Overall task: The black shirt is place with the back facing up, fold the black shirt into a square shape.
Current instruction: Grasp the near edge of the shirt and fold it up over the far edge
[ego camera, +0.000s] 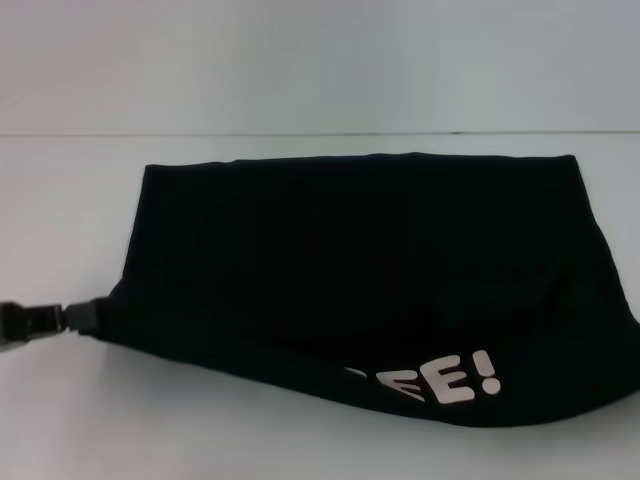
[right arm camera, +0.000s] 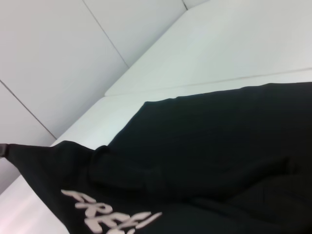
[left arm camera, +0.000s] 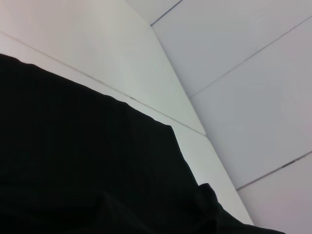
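Black shirt [ego camera: 360, 280]: lies on the white counter [ego camera: 70, 190] in front of me, partly folded into a wide band. Its far edge runs straight; its near edge sags toward me.
Print: white letters [ego camera: 455, 383] reading "EE!" show on the near fold in the head view. In the right wrist view the same lettering [right arm camera: 109, 214] appears on a turned-over flap, so the shirt is not plain.
My left end effector [ego camera: 75, 316]: at the left edge of the head view, well above the counter, at the shirt's left corner. The fabric is drawn out to a point there and the corner meets the tip, so it appears clamped on that corner; the grey fingertip stands out from the cloth.
My right end effector: outside the head view and absent from its own wrist view. It is shut; I cannot tell whether it holds anything.
Left wrist view: black fabric [left arm camera: 87, 165] fills the lower part, lying on the counter surface [left arm camera: 112, 53].
Right wrist view: the shirt [right arm camera: 219, 141] lies across the counter [right arm camera: 234, 44], with a stretched corner [right arm camera: 19, 152] toward one side.
Backdrop: pale panelled wall [left arm camera: 253, 97] beyond the counter.
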### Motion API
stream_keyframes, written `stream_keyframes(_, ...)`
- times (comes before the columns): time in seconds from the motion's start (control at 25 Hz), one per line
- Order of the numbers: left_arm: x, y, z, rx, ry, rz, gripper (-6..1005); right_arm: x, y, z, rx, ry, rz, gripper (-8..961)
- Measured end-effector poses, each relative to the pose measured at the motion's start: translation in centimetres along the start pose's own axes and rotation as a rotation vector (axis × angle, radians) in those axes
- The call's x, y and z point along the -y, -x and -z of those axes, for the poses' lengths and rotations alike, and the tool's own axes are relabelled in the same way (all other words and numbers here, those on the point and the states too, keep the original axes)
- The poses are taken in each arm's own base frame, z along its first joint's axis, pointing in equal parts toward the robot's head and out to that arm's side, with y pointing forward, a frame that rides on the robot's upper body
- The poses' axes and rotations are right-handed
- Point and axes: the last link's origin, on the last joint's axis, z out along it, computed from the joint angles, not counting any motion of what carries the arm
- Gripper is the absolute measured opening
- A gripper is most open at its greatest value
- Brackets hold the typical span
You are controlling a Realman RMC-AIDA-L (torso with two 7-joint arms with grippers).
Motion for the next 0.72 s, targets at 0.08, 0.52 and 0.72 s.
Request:
stream_keyframes(0.08, 0.0, 0.8, 0.4, 0.009, 0.005, 0.006, 75, -0.2, -0.7, 0.6, -0.007, 0.0, 0.0, 2)
stream_keyframes(0.52, 0.6, 4.5, 1.5, 0.034, -0.009, 0.087, 84, -1.2, -4.0, 2.5, -0.028, 0.008, -0.041, 2)
stream_keyframes(0.72, 0.7, 5.4, 1.6, 0.035, -0.012, 0.1, 88, -1.4, -4.8, 2.7, -0.033, 0.008, -0.056, 1)
